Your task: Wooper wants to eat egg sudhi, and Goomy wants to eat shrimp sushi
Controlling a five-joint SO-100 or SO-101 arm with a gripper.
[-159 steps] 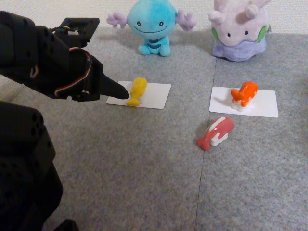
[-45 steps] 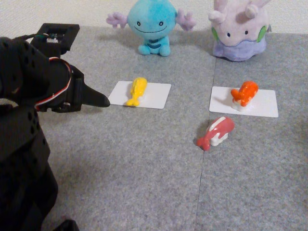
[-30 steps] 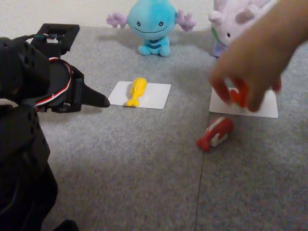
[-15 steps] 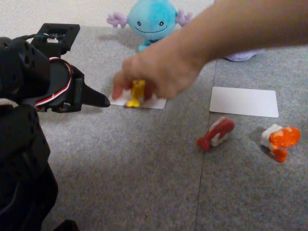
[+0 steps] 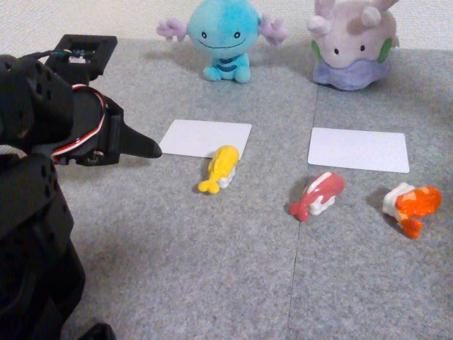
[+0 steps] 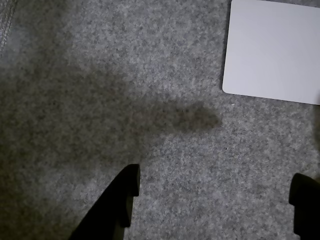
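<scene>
In the fixed view, Wooper [image 5: 223,35] sits at the back centre and Goomy [image 5: 352,46] at the back right. The egg sushi [image 5: 221,168] lies on the carpet just in front of the left white card [image 5: 202,137]. On the carpet at the far right, below the right white card [image 5: 359,149], lies the shrimp sushi [image 5: 410,205]. My black gripper [image 5: 151,147] hovers at the left, pointing at the left card, apart from all sushi. In the wrist view my gripper [image 6: 215,187] is open over bare carpet, holding nothing, with a white card [image 6: 272,50] ahead of it.
A red-pink sushi [image 5: 318,195] lies on the carpet between the two cards, near the seam of the grey mats [image 5: 297,234]. My arm's dark body [image 5: 35,234] takes up the left side of the fixed view. Open carpet spreads across the front.
A person's hand took the shrimp sushi off the right card and the egg sushi off the left card, set both on the carpet, and withdrew. My gripper pulled back left earlier, then stayed still.
</scene>
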